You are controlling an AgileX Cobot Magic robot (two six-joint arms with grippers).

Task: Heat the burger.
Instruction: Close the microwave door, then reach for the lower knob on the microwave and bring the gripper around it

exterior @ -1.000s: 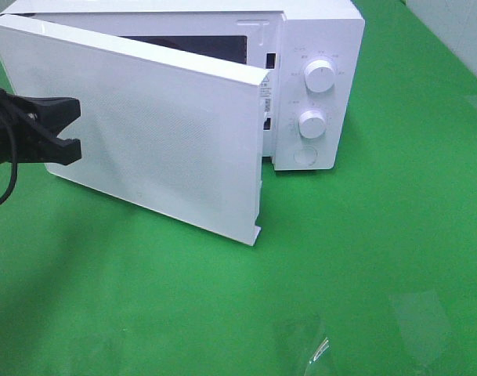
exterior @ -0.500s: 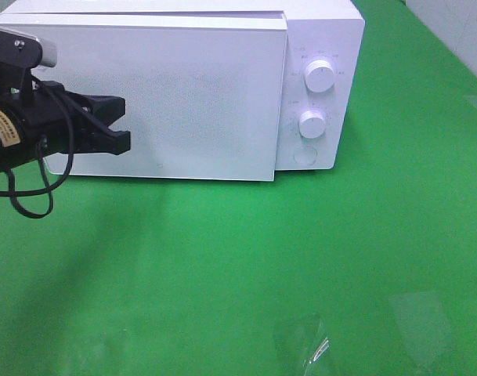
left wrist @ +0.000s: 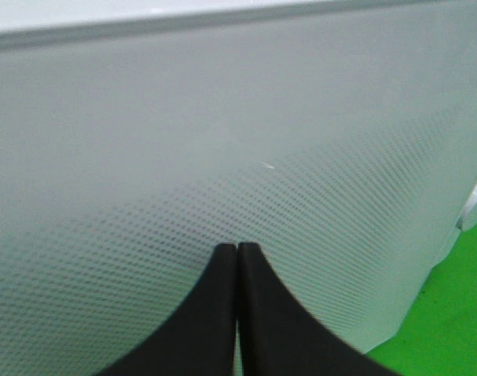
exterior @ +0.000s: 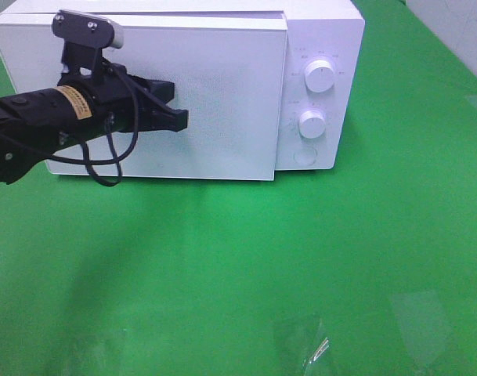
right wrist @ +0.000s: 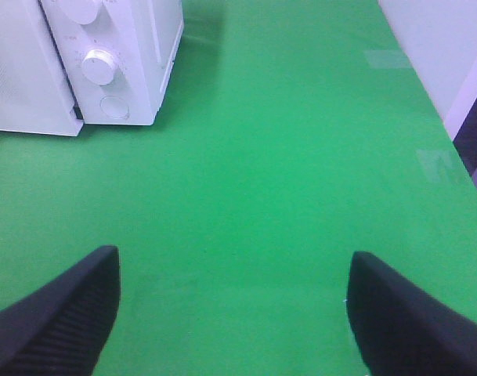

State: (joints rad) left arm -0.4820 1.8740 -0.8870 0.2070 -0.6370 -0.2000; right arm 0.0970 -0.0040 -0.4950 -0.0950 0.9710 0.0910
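The burger is out of view. A white microwave (exterior: 324, 31) stands at the back of the green table, its door (exterior: 230, 94) nearly closed. My left gripper (exterior: 183, 119) is shut with nothing in it, its tips right in front of the door's middle. In the left wrist view the two black fingers (left wrist: 215, 313) press together and the left gripper (left wrist: 236, 249) points at the dotted door panel (left wrist: 222, 117); I cannot tell whether they touch it. My right gripper (right wrist: 232, 257) is open and empty over bare green table, to the right of the microwave (right wrist: 136, 47).
Two round knobs (exterior: 320, 77) (exterior: 312, 123) and a round button (exterior: 304, 156) sit on the microwave's right panel. A small shiny scrap (exterior: 312, 348) lies near the table's front edge. A pale wall (right wrist: 434, 47) borders the table on the right.
The microwave door, half open a second ago, has swung nearly shut. My left arm has moved right along the door's front, staying shut.
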